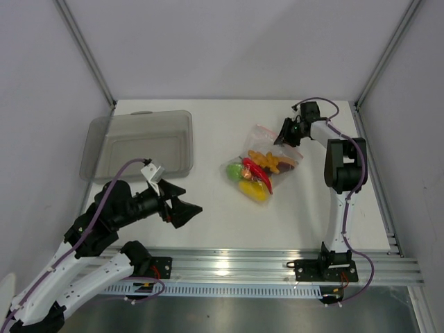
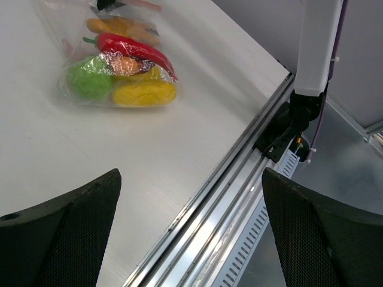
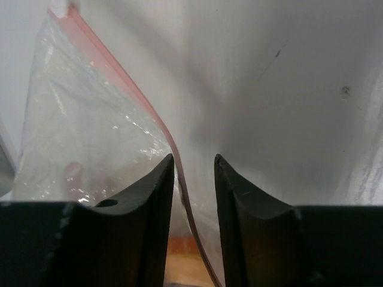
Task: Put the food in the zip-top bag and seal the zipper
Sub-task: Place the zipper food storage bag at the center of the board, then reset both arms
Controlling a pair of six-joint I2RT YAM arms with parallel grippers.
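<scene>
The clear zip-top bag (image 1: 266, 161) lies on the white table at middle right with the food inside: a red chili (image 1: 257, 169), a green round fruit (image 1: 234, 170), a yellow piece (image 1: 254, 189) and orange bits (image 1: 265, 157). The left wrist view shows the bag (image 2: 72, 36), chili (image 2: 134, 48), green fruit (image 2: 88, 81) and yellow piece (image 2: 143, 94). My right gripper (image 1: 286, 136) is at the bag's far mouth edge. In the right wrist view its jaws (image 3: 194, 160) stand slightly apart with the pinkish-red zipper (image 3: 128, 89) passing between them. My left gripper (image 1: 182, 202) is open and empty, near left of the bag.
A grey translucent tray (image 1: 139, 142) stands at the back left. The metal rail (image 1: 277, 260) runs along the table's near edge, also in the left wrist view (image 2: 239, 197). The right arm's base (image 2: 299, 113) is clamped to it. Walls enclose the table.
</scene>
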